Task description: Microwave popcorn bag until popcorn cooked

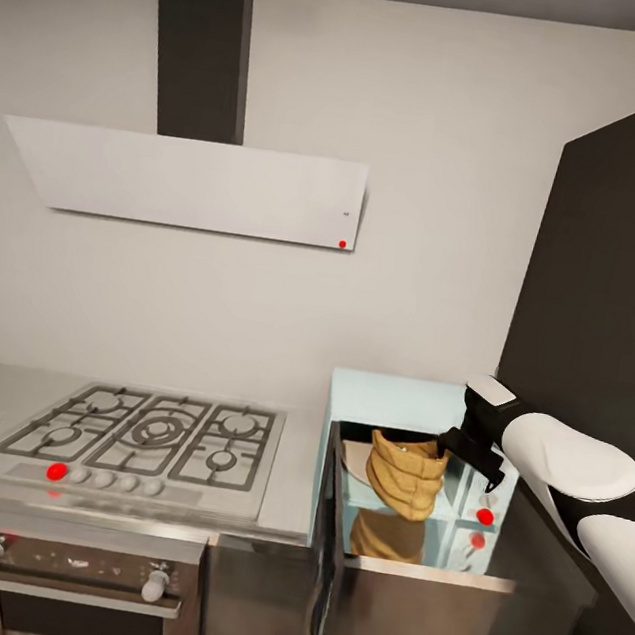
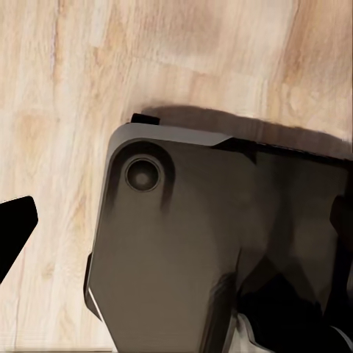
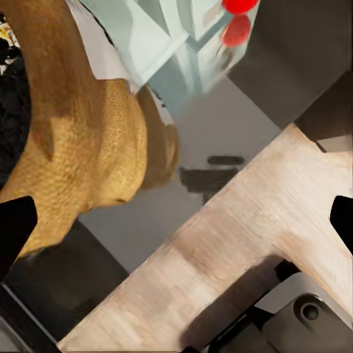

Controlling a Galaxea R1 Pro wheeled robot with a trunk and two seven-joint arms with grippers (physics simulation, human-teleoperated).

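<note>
Landmark: microwave [image 1: 401, 405], pale mint-blue box sitting on the countertop [image 1: 421, 585], door [image 1: 329, 541] hanging open toward the camera side.
Popcorn bag: popcorn bag [image 1: 404, 474] is sitting inside the microwave cavity, upright, slightly leaning, wrinkled tan cloth; its reflection is showing on the countertop below it. Right wrist view is showing the same popcorn bag [image 3: 81, 140] close up against the mint wall.
Right gripper: right gripper [image 1: 470, 450] is hovering at the microwave opening, just right of the bag, near the rim. Dark fingertips [image 3: 15, 228] are showing at both edges of the right wrist view, well apart, so the tool is spread; nothing is clamped between them. Contact with the bag: cannot tell.
Right arm: white arm [image 1: 578, 475] is reaching in from the right of the microwave.
Left gripper: one dark fingertip [image 2: 15, 228] is showing in the left wrist view over the wood floor [image 2: 73, 88], next to the robot's dark base [image 2: 191, 250]; apart or together: cannot tell.
Microwave controls: red dot [image 1: 484, 516] is glowing on the panel right of the cavity.
Hob: gas hob [image 1: 144, 435] is lying left of the microwave on the same countertop.
Hood: flat white hood [image 1: 190, 184] is hanging on the wall up and left of the microwave.
Oven: built-in oven [image 1: 69, 576] is sitting below the hob, left of the microwave door.
</note>
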